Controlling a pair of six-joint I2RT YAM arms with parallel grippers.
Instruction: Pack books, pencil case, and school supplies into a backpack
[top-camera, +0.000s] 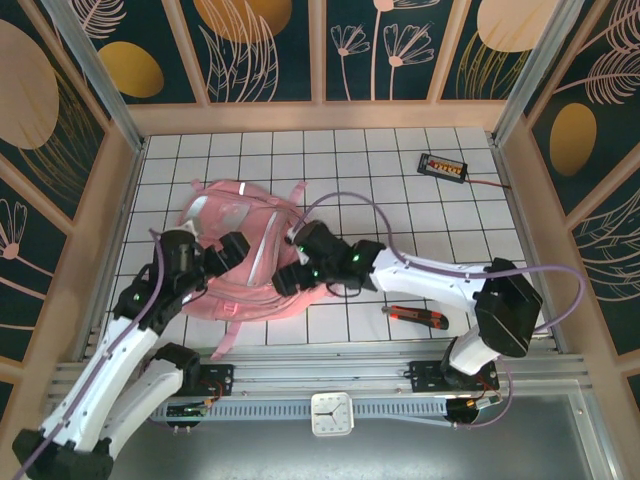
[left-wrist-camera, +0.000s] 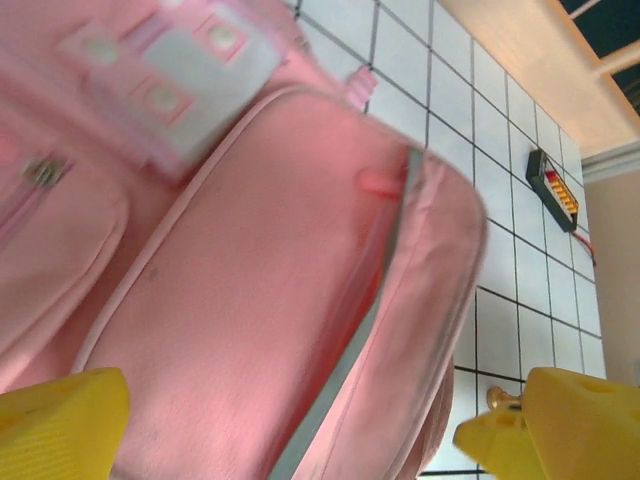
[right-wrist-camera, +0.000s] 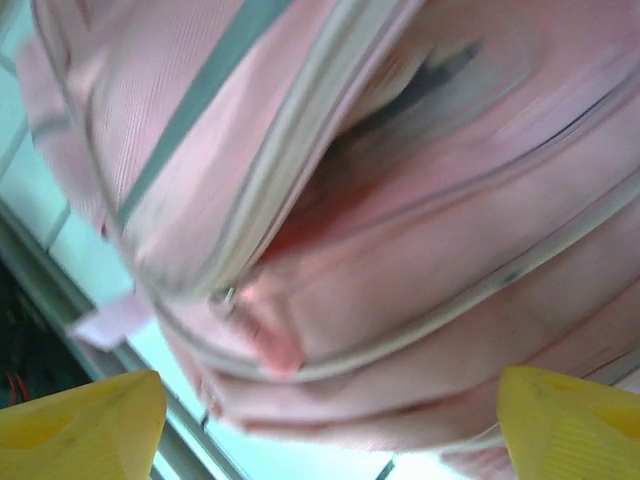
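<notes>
Two grippers meet at the backpack (top-camera: 240, 215), which lies on the left half of the bench (top-camera: 400, 210), between its middle and its left edge, with a strap trailing toward the near edge. We see the left gripper (left-wrist-camera: 290, 425) with its yellow fingers (left-wrist-camera: 60, 425) spread wide over the pink front, gripping nothing. The right gripper (right-wrist-camera: 325, 410) is likewise spread wide and empty, facing a gaping zip mouth with a dark inside. We find a black wired box (top-camera: 443, 167) near the far right corner and a red-and-black tool (top-camera: 420, 317) by the near edge, well apart from the backpack.
</notes>
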